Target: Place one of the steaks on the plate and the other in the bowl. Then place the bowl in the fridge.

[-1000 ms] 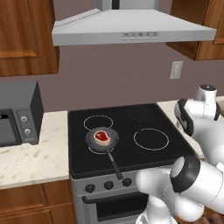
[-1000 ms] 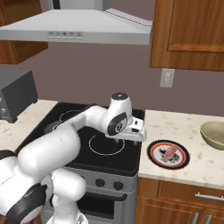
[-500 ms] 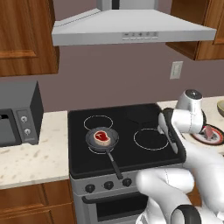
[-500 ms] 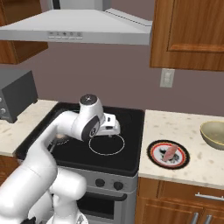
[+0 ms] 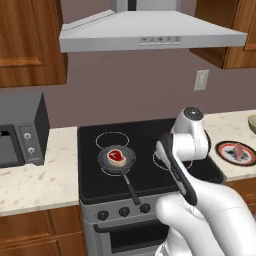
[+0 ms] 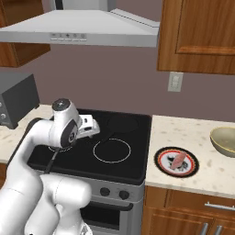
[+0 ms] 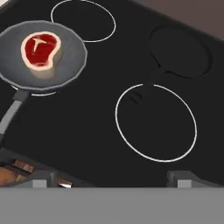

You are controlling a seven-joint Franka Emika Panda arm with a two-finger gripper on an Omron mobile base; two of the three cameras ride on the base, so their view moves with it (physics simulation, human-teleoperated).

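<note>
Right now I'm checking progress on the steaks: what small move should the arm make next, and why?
Probably swing the open gripper on toward the frying pan and down over the steak lying in it. One steak already sits on the plate; the bowl looks empty.

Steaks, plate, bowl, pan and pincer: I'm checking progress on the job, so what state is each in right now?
Steak in pan: lying flat in the pan, not yet moved.
Steak on plate: already lying on the plate.
Plate: on the counter right of the stove, holding one steak.
Bowl: upright on the counter, looks empty.
Pan: on the stove's front left ring, handle toward the front.
Pincer: open, empty, above the stove.
</note>
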